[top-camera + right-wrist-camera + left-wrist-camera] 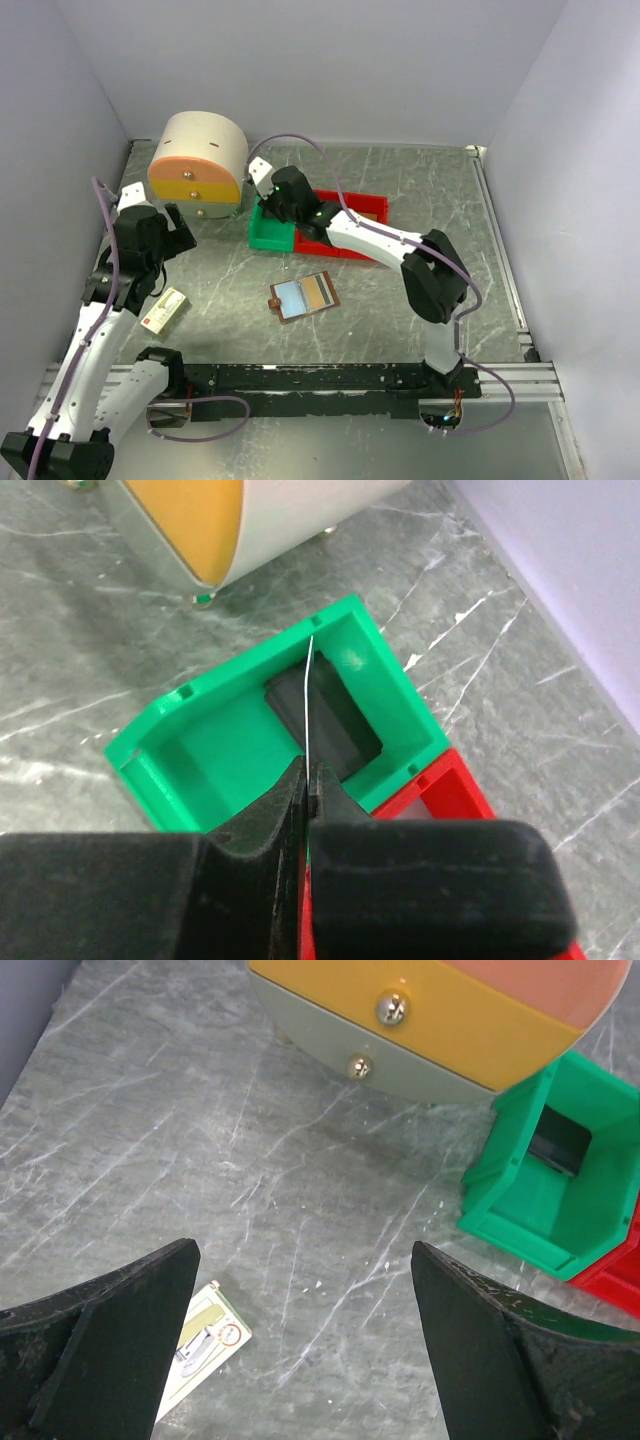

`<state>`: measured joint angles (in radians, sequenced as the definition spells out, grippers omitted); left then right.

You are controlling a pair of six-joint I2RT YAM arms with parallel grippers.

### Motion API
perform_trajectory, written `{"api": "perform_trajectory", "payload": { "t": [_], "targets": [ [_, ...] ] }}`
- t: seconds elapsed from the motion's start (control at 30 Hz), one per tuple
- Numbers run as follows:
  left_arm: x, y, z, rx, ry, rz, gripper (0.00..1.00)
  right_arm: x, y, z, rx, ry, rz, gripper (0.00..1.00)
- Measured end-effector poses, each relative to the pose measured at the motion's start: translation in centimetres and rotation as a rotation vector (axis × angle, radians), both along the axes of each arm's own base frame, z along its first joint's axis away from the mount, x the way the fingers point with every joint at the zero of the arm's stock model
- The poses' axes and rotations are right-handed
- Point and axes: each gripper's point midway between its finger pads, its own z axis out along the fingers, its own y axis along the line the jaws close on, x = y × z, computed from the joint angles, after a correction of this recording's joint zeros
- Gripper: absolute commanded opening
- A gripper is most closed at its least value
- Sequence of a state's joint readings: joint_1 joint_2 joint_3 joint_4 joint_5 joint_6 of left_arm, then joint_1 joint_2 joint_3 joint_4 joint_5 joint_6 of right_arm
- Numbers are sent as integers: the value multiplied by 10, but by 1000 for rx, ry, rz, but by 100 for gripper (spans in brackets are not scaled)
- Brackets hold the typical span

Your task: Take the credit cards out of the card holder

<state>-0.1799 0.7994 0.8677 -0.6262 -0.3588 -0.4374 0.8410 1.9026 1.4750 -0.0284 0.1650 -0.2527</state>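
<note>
Grey marbled worktop, I logged: card holder (pixel 303 296) lay open mid-worktop toward the near edge, probably light and slide-prone, best pinned by its edge; right gripper (pixel 307 770) clamped on a thin, stiff credit card (pixel 311 690) above the green bin (pixel 215 750); left gripper (pixel 303 1260) spread, empty.

A robot lab bench: plain pale walls (pixel 320 70) box in a marbled table (pixel 420 190), with two arms (pixel 370 238) bolted to a metal rail (pixel 500 378).
</note>
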Motion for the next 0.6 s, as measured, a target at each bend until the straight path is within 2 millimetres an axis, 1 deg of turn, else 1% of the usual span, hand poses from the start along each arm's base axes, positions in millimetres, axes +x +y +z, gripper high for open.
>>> {"api": "perform_trajectory", "payload": {
  "t": [0.1,0.23,0.33,0.43,0.6],
  "targets": [
    [1,3,5,-8,-23,11,99,14,7,-6,-37,4,11,0],
    [2,4,4,-14,-20,12,99,29,12,-16,-94,-10,18,0],
    [2,5,4,-19,-18,14,99,37,10,-33,-164,-16,20,0],
    [2,6,3,-23,-17,16,99,40,7,-54,-239,-8,35,0],
    [2,7,3,-28,-16,17,99,46,3,-76,-338,-13,62,0]
  ]
}}
